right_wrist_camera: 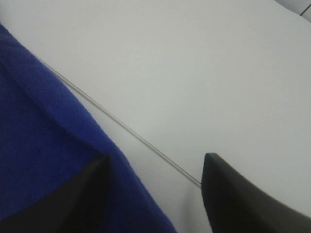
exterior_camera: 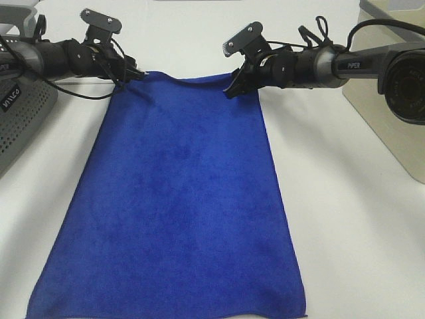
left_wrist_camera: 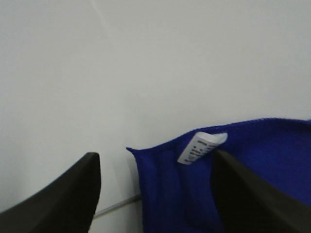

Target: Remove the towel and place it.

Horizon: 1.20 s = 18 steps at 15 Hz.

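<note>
The royal-blue towel [exterior_camera: 179,199] lies spread flat on the white table, running from the far side to the near edge. My left gripper [exterior_camera: 133,74] sits at its far left corner. In the left wrist view the gripper [left_wrist_camera: 155,204] is open, with the towel corner [left_wrist_camera: 165,184] and its white tag [left_wrist_camera: 201,147] between the dark fingers [left_wrist_camera: 63,194]. My right gripper [exterior_camera: 234,86] sits at the far right corner. In the right wrist view it [right_wrist_camera: 155,194] is open, with the towel edge [right_wrist_camera: 43,145] under one finger [right_wrist_camera: 73,199].
A grey perforated basket [exterior_camera: 20,113] stands at the left edge of the table. A beige box [exterior_camera: 392,119] stands at the right. A thin seam line [right_wrist_camera: 146,143] crosses the table beside the right gripper.
</note>
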### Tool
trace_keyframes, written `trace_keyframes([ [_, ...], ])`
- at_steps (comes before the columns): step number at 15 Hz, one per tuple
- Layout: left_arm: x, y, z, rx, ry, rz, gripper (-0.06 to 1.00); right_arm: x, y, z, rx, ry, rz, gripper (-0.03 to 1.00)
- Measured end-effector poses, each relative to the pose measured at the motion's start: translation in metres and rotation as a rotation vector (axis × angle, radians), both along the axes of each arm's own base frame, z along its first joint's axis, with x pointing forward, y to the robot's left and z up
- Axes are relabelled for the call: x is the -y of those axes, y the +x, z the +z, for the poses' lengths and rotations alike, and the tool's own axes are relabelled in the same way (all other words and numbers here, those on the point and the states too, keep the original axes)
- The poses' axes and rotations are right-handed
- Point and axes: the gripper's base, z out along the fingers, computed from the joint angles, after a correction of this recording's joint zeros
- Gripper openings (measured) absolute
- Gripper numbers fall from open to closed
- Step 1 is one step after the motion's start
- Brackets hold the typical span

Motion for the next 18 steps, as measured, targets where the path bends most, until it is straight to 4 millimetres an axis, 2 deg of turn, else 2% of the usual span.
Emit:
trace_keyframes([
  [6,0.007,-0.019,0.043,-0.231,-0.007,-0.106,0.62,0.005,0.009,0.018,0.180,0.007,-0.026,0.57],
  [7,0.008,-0.021,0.048,-0.253,-0.008,-0.117,0.62,0.006,0.007,0.018,0.134,0.024,-0.035,0.57],
  [9,0.009,-0.028,0.062,-0.299,-0.009,-0.140,0.62,0.005,-0.002,0.018,-0.069,0.031,-0.010,0.56],
  [10,0.009,-0.034,0.077,-0.338,-0.021,-0.147,0.62,0.003,-0.012,0.031,-0.205,0.019,0.032,0.54],
  [13,0.004,-0.055,0.109,-0.482,-0.006,-0.105,0.62,0.001,-0.039,0.078,-0.427,0.004,0.117,0.53],
  [15,-0.005,-0.072,0.123,-0.627,0.021,-0.015,0.62,0.000,-0.051,0.100,-0.504,0.026,0.149,0.53],
  [17,-0.018,-0.088,0.141,-0.749,0.011,0.144,0.62,-0.006,-0.053,0.102,-0.534,0.131,0.149,0.52],
  [18,-0.020,-0.089,0.144,-0.758,0.005,0.165,0.62,-0.007,-0.052,0.100,-0.531,0.159,0.142,0.52],
])
